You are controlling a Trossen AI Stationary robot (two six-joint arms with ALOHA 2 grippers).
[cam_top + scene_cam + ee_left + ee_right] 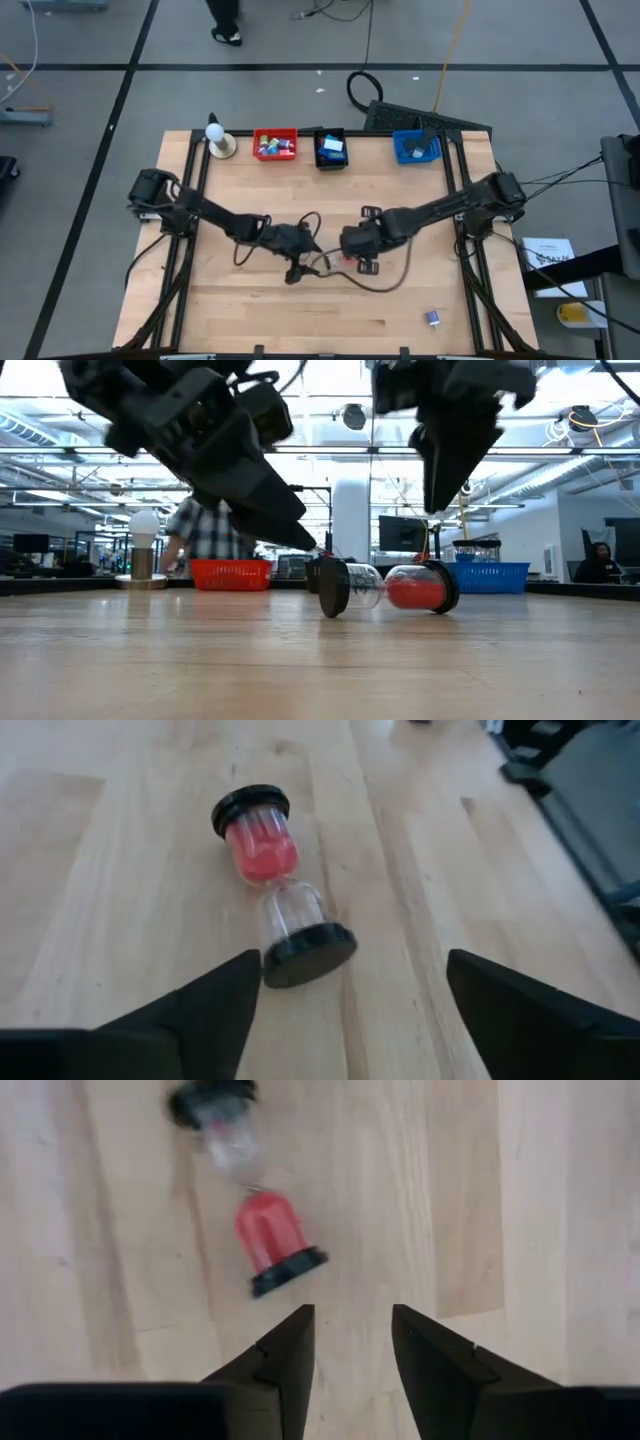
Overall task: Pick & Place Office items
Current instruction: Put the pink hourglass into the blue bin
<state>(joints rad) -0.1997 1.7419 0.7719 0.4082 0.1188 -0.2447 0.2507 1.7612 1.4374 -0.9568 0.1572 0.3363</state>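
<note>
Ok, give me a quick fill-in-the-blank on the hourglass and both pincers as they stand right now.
1. The hourglass lies on its ____ on the table.
2. The sand in it is ____.
3. The left pincer is ____, with the hourglass just ahead of it.
4. The right pincer holds ____.

Missing words: side; red; open; nothing

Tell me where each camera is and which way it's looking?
High view: above the table, looking straight down; both arms show.
Low view: at tabletop height, looking level across at the hourglass; both arms hang in from above.
Left wrist view: on the left arm, looking past its open fingers.
Right wrist view: on the right arm, looking past its fingers.
Shared: both wrist views and the low view show the lying hourglass.
</note>
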